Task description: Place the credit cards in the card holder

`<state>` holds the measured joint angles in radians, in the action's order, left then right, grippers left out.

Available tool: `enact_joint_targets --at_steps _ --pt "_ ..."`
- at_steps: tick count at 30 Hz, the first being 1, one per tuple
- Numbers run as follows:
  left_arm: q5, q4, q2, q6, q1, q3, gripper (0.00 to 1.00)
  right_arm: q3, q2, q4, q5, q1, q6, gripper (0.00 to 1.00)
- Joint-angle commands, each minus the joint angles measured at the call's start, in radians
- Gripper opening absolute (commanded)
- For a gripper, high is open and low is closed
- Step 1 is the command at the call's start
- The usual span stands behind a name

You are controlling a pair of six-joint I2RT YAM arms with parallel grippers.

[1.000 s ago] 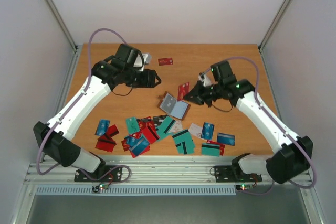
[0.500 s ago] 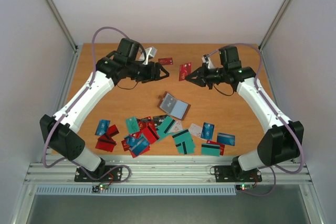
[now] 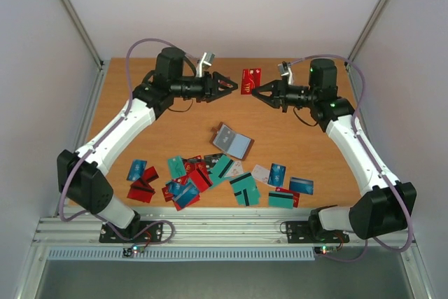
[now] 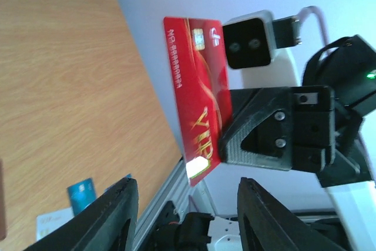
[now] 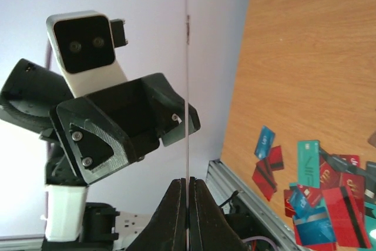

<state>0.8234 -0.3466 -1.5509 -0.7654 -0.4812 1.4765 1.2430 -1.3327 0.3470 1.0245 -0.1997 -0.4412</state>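
The right hand is clamped on a red card in the air. The left hand, fingers apart, faces it closely. The card holder lies open on the bench.

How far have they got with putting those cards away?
Little looks done: the card holder lies open on the table, contents unclear. In hand: the right gripper pinches one red card in the air, facing the open left gripper. Left: the many credit cards scattered along the table's near edge.

Open tabletop around the card holder; credit cards thick along the near edge
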Motion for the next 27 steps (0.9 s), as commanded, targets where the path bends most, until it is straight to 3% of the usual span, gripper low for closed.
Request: enact_joint_targets --at_steps 1,9,16,25,27 --pt "0.080 0.302 -0.022 -0.145 0.006 -0.028 0.48 -0.030 0.029 -0.185 0.080 0.006 -0.115 0.01" --pt "0.101 0.434 -0.061 -0.250 0.006 -0.028 0.38 -0.073 0.038 -0.340 0.132 0.006 -0.212 0.01" --pt "0.105 0.444 -0.088 -0.275 0.006 -0.013 0.18 -0.098 0.038 -0.344 0.141 0.005 -0.211 0.01" --pt "0.139 0.501 -0.129 -0.322 0.006 -0.007 0.00 -0.106 0.024 -0.360 0.164 -0.012 -0.179 0.01" --pt "0.145 0.483 -0.133 -0.318 0.007 -0.005 0.00 -0.101 0.025 -0.256 0.146 -0.012 -0.123 0.14"
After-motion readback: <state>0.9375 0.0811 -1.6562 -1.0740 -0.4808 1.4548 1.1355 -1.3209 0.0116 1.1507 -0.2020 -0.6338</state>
